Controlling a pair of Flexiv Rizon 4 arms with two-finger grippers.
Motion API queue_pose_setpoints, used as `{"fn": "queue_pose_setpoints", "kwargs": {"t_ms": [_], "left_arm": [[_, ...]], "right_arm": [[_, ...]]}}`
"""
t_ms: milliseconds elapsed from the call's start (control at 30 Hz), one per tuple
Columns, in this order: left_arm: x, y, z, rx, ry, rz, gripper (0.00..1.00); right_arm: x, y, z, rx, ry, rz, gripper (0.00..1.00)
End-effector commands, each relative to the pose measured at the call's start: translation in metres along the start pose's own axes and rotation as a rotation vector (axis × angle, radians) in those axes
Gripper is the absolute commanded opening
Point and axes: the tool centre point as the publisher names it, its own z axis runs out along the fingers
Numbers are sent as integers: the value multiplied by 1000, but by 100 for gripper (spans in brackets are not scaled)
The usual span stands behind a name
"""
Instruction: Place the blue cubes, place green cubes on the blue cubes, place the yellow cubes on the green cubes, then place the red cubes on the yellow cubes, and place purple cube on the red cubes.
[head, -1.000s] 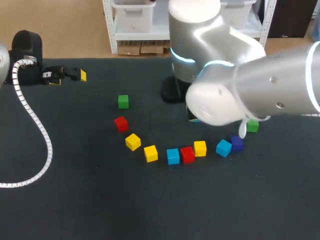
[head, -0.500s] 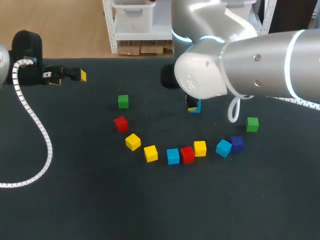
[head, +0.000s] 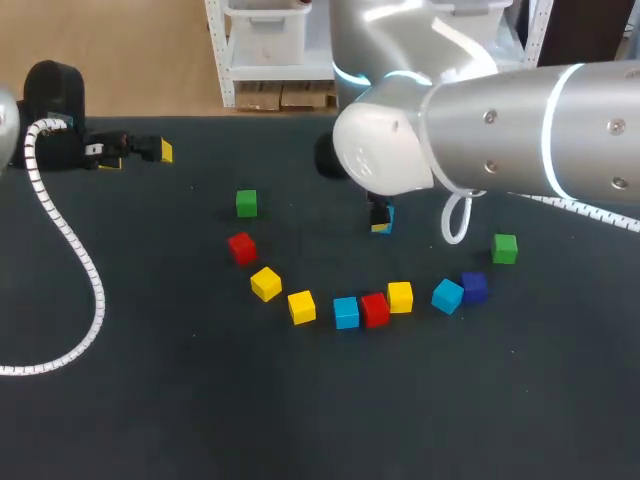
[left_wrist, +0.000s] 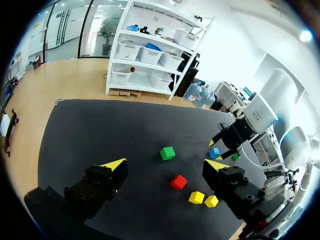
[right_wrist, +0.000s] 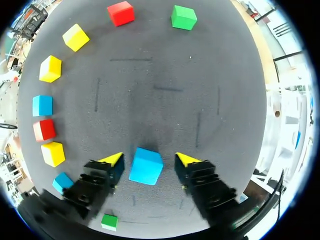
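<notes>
A blue cube (right_wrist: 146, 166) rests on the dark table between the fingers of my right gripper (right_wrist: 150, 160), with a small gap on each side, so the gripper is open. In the head view this blue cube (head: 386, 220) sits under my right gripper (head: 380, 214), behind an arc of cubes: green (head: 246, 203), red (head: 241, 246), yellow (head: 265, 284), yellow (head: 301, 306), blue (head: 346, 312), red (head: 375, 309), yellow (head: 400, 297), blue (head: 447, 295), purple (head: 474, 287), green (head: 505, 248). My left gripper (head: 140, 150) stands open and empty at the far left.
A white coiled cable (head: 70, 250) trails from my left arm across the table's left side. My right arm's large body (head: 480, 130) hangs over the back right of the table. Bare mat (head: 320, 410) lies in front of the arc.
My right arm has moved slightly left with the blue cube. Its fingers have parted from the cube. The left arm has stayed still.
</notes>
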Motion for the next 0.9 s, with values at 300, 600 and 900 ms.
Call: {"fn": "queue_pose_setpoints", "kwargs": {"t_ms": [300,600,900], "left_arm": [[0,1,0,2,-1,0,100],[0,1,0,2,-1,0,100],[0,1,0,2,-1,0,100]], "right_arm": [[12,-4,-3,13,-8,17,65],[13,-1,0,11,5,1,37],[13,-1,1,21,10,-1,35]]}}
